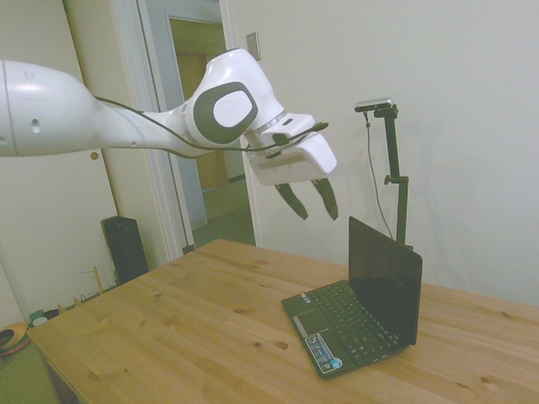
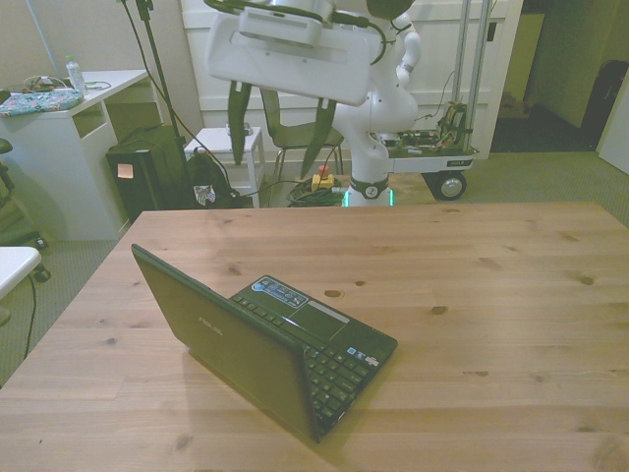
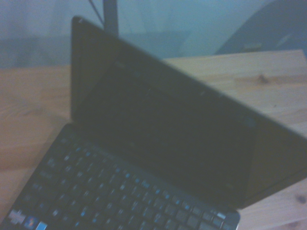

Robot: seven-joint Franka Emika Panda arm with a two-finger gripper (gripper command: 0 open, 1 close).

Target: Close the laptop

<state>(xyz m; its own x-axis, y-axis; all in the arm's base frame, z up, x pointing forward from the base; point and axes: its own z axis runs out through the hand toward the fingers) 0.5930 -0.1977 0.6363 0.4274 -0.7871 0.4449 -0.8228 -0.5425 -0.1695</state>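
My gripper (image 1: 313,202) hung high, fingers apart; the laptop (image 1: 358,318) looked light, its stiff lid hinged — I'd push its top edge.

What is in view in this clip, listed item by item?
laptop: one, black, open on the table, screen upright and dark, stickers on the palm rest.
table: one, light wood, holds only the laptop.
chair: one, dark, on the floor behind the table in the front view.
cart: one, wheeled, beside the robot base.
desk: one, white, at the front view's left.
box: one, black, on the floor by the desk.
arm: one, white, reaching over the table.
end effector: one, dark fingers apart, above the laptop, touching nothing.
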